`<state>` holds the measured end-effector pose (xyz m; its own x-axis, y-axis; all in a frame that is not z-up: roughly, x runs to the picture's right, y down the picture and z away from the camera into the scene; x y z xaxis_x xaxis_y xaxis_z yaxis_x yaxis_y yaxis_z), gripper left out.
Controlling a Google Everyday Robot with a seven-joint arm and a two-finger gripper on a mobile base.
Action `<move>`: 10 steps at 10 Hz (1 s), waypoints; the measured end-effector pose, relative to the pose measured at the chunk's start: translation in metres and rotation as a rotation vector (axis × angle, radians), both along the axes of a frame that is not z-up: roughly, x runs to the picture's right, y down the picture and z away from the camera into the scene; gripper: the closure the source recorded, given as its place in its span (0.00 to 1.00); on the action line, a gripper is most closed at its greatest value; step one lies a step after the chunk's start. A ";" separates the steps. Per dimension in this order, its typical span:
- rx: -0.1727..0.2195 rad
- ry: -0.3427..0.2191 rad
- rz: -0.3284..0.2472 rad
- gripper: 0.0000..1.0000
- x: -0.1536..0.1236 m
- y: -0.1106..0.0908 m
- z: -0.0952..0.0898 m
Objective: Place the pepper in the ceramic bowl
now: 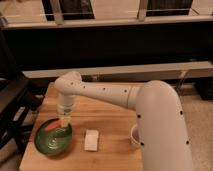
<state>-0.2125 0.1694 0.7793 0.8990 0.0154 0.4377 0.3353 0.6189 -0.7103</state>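
Note:
The ceramic bowl [52, 140] is wide, green and glossy and sits at the front left of the wooden table. The pepper [49, 128] is a small orange-red streak lying just inside the bowl's far rim. My gripper [64, 120] points down over the bowl's far right rim, just right of the pepper. The pepper seems to touch the gripper's fingers.
A small white block [91, 140] lies on the wooden table [110, 117] right of the bowl. A pale cup [133, 136] at the right is partly hidden by my arm [150, 115]. A dark chair stands left of the table and a bench runs behind it.

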 end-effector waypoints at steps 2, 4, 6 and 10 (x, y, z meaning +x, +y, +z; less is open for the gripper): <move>0.001 -0.003 -0.001 0.63 0.003 0.000 0.002; 0.000 -0.008 -0.008 0.43 0.000 0.000 0.004; 0.000 -0.016 -0.018 0.25 0.003 0.001 0.006; -0.001 -0.020 -0.024 0.22 0.005 -0.001 0.009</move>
<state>-0.2077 0.1683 0.7886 0.8901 -0.0052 0.4557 0.3640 0.6098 -0.7040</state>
